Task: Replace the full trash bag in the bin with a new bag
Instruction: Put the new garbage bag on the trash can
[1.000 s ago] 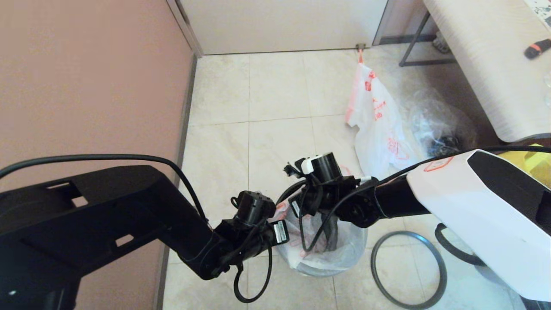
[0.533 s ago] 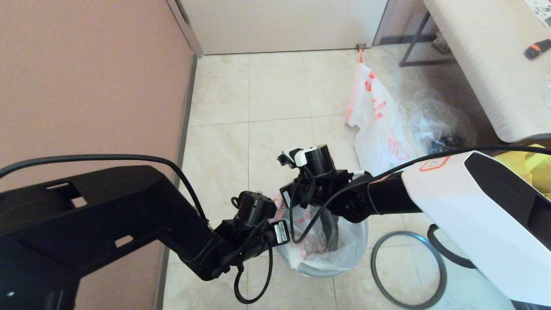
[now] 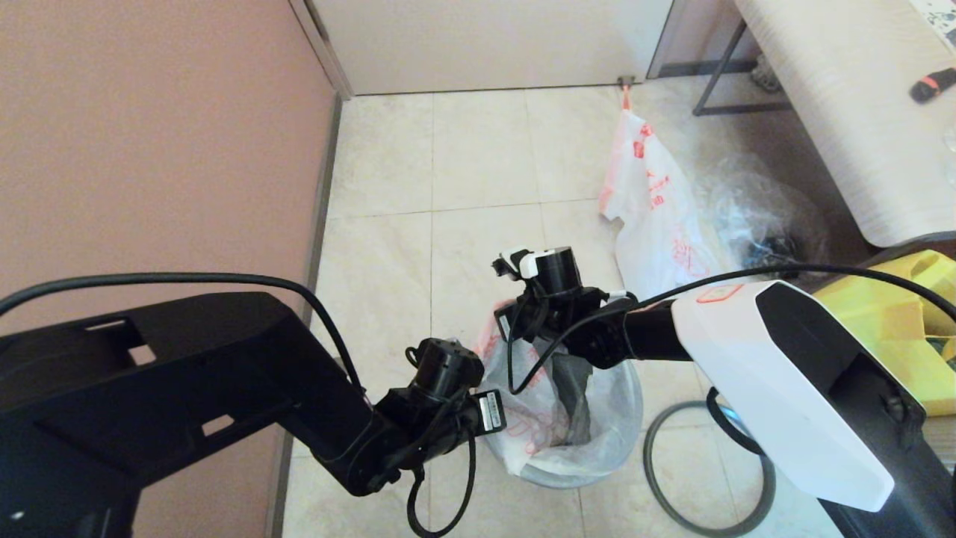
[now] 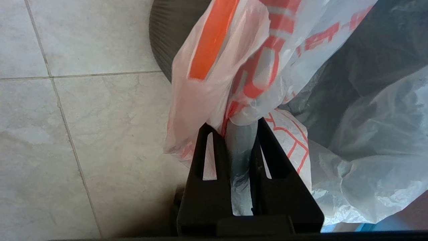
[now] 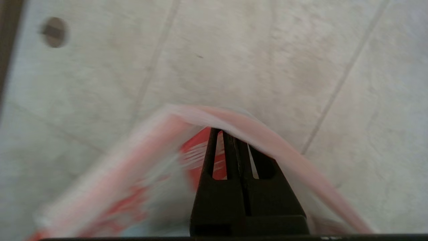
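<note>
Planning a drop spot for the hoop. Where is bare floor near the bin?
Free: the tiles between the pink wall, the door and the bin. Crowded: right of the bin lie the hoop, full trash bag, clear bag and yellow tote; both grippers work at the new bag.

Both arms are reaching in over the bin. The left gripper is sitting at the bin's left rim, its black fingers pinching a bunched fold of the new bag. The right gripper is poised above the bin's far rim, its fingers pressed together with the bag's hem draped across their tips, the white forearm angling in from the bin's right.
</note>
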